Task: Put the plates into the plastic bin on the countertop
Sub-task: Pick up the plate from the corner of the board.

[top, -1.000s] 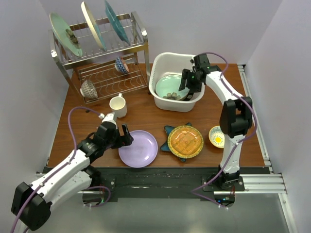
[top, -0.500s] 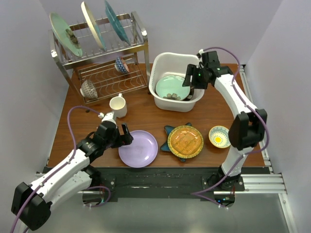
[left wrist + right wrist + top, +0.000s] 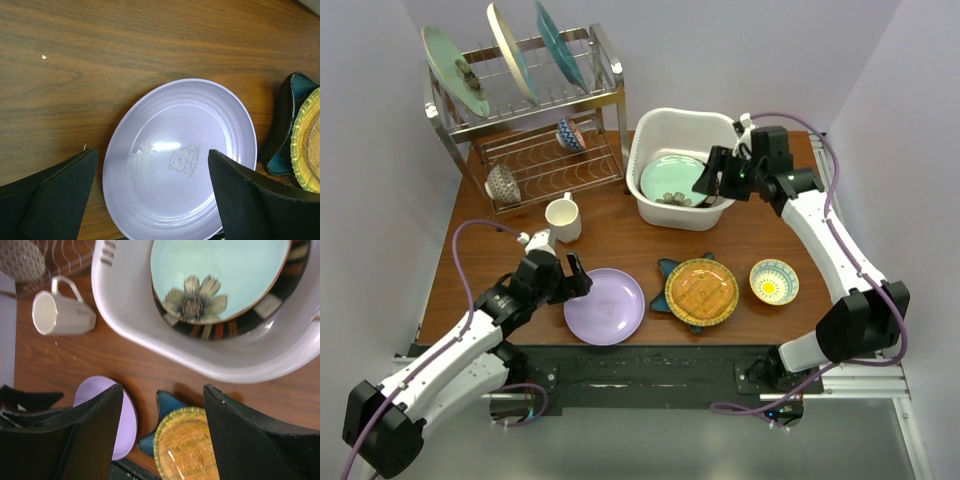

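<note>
The white plastic bin (image 3: 655, 132) stands at the back centre. In it a mint floral plate (image 3: 669, 176) lies on a black-rimmed plate (image 3: 280, 290). My right gripper (image 3: 712, 180) is open and empty above the bin's right edge. A lavender plate (image 3: 607, 306) lies on the table front left; my left gripper (image 3: 573, 279) is open at its left rim, its fingers straddling the plate in the left wrist view (image 3: 180, 160). An amber round plate (image 3: 701, 291) rests on a blue star-shaped plate (image 3: 667, 270) to the right of it.
A steel dish rack (image 3: 535, 120) with three upright plates and two bowls stands at the back left. A cream mug (image 3: 563, 217) stands in front of it. A small yellow-centred bowl (image 3: 773, 281) sits at the front right.
My right gripper has risen out of the bin and drawn back to the right, empty, with the mint plate left in the bin. The left arm has barely moved.
</note>
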`<state>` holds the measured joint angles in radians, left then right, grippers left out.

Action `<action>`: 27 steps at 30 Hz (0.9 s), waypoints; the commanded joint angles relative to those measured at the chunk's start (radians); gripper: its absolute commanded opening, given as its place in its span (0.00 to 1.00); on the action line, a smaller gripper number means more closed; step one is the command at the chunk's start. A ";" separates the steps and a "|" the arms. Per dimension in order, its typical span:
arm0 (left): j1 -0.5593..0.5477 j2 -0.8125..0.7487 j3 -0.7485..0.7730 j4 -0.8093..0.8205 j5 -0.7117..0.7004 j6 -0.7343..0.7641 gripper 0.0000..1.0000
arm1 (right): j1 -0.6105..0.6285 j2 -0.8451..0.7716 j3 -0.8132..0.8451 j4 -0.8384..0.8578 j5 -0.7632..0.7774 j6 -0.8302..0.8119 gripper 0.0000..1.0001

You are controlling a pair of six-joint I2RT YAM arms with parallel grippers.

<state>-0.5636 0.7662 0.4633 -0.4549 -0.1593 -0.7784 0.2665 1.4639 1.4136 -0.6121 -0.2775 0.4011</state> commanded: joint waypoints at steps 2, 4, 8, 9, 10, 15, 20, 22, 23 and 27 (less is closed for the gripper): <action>-0.004 -0.012 -0.022 0.009 -0.032 -0.047 0.96 | 0.077 -0.053 -0.074 0.043 -0.049 0.025 0.69; -0.004 0.004 -0.022 0.004 -0.034 -0.061 0.96 | 0.123 -0.059 -0.103 0.060 -0.046 0.041 0.69; -0.002 0.038 -0.025 -0.011 -0.042 -0.071 0.95 | 0.203 -0.047 -0.140 0.083 -0.034 0.051 0.68; -0.002 0.045 -0.029 -0.011 -0.043 -0.076 0.95 | 0.236 -0.042 -0.156 0.090 -0.020 0.053 0.69; -0.004 0.048 -0.031 -0.011 -0.043 -0.081 0.95 | 0.252 -0.034 -0.162 0.094 -0.012 0.057 0.68; -0.004 0.051 -0.048 -0.008 -0.042 -0.091 0.94 | 0.365 -0.005 -0.221 0.129 0.012 0.074 0.68; -0.004 0.084 -0.049 -0.010 -0.045 -0.107 0.94 | 0.448 0.035 -0.277 0.182 0.024 0.100 0.66; -0.004 0.093 -0.051 -0.008 -0.042 -0.110 0.94 | 0.477 0.052 -0.291 0.207 0.041 0.107 0.65; -0.004 0.100 -0.054 -0.007 -0.039 -0.111 0.93 | 0.505 0.061 -0.291 0.207 0.064 0.104 0.64; -0.004 0.104 -0.063 0.013 -0.029 -0.110 0.93 | 0.548 0.136 -0.303 0.239 0.073 0.111 0.63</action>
<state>-0.5636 0.8680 0.4118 -0.4755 -0.1848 -0.8703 0.7753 1.5581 1.1233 -0.4473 -0.2451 0.4911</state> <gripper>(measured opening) 0.935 0.644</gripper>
